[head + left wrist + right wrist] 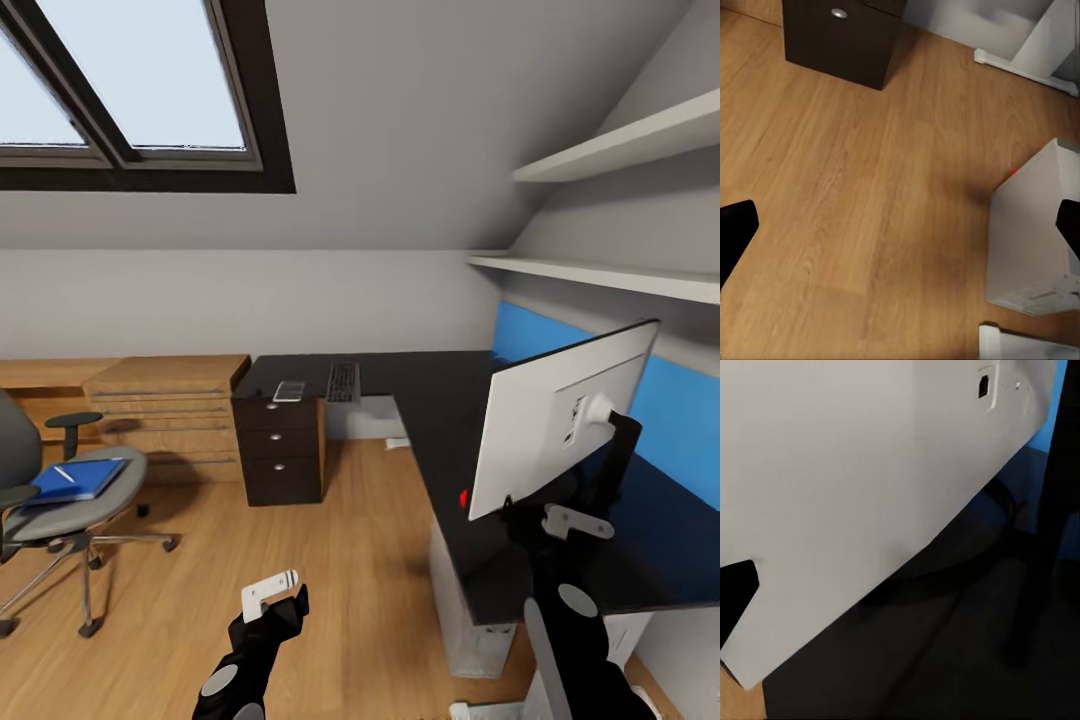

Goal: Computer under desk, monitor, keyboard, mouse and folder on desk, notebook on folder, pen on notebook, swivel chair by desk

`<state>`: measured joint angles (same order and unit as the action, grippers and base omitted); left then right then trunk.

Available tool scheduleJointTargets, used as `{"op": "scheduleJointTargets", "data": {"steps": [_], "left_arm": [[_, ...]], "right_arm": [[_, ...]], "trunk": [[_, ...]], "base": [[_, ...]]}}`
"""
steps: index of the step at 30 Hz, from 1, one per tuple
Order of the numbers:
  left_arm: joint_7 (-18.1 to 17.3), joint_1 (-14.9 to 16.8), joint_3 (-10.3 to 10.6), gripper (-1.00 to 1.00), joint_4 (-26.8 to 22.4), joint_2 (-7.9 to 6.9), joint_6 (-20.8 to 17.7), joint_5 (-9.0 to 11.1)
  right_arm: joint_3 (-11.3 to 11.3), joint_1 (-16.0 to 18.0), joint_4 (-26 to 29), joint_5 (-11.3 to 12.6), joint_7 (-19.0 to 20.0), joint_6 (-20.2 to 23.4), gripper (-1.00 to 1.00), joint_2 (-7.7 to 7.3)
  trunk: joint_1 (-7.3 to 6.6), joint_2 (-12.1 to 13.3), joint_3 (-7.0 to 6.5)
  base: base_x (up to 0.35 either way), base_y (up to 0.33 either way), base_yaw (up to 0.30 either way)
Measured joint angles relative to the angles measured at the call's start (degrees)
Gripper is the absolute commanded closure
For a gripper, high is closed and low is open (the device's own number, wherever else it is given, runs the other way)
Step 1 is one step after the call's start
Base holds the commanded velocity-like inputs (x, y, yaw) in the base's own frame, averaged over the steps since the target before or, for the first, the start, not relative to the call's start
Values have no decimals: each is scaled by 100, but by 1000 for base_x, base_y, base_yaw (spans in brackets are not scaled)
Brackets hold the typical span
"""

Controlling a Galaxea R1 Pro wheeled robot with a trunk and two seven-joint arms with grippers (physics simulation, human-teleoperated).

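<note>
The monitor (560, 420) stands on the black desk (440, 400) at the right with its white back toward me and a red dot at its lower corner. Close behind its lower edge, my right gripper (558, 520) looks open; the right wrist view shows the monitor's back (870, 472) and curved stand. My left gripper (272, 595) hangs open over the wood floor. The keyboard (342, 381) lies on the desk's far wing. The blue folder (75, 480) and the pen (63, 473) rest on the swivel chair (60, 515) at the left. The computer (465, 620) (1031, 232) stands under the desk.
A small pale flat rectangle (289, 391) lies beside the keyboard. A black drawer unit (283, 450) (840, 37) holds up the desk's far end, with a light-wood chest (165, 400) to its left. Two white shelves (600, 275) and a blue wall panel (685, 400) are at the right.
</note>
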<state>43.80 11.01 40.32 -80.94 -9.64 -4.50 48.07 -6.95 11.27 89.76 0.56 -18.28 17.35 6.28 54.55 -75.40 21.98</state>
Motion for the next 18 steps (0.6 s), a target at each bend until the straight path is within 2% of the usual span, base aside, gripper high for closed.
{"op": "scheduleJointTargets", "data": {"steps": [8,12,17,18], "left_arm": [[-12,0,0,-100,0,3,0,0],[-19,-1,3,-100,0,2,1,0],[-23,-1,7,-100,1,2,2,0],[-21,-1,8,-100,1,2,2,0]], "right_arm": [[2,-3,-2,0,-4,-2,-100,0],[19,0,-2,-6,-4,-2,-100,1],[252,-1,-14,-67,-245,-5,-100,6],[478,-3,-33,-77,-484,-8,-100,1]], "trunk": [[0,0,-50],[-1,-1,-58],[-1,0,-59],[-1,0,-59]], "base": [[-102,298,-218],[-69,165,-66],[-8,19,-7],[-3,6,-2]]}}
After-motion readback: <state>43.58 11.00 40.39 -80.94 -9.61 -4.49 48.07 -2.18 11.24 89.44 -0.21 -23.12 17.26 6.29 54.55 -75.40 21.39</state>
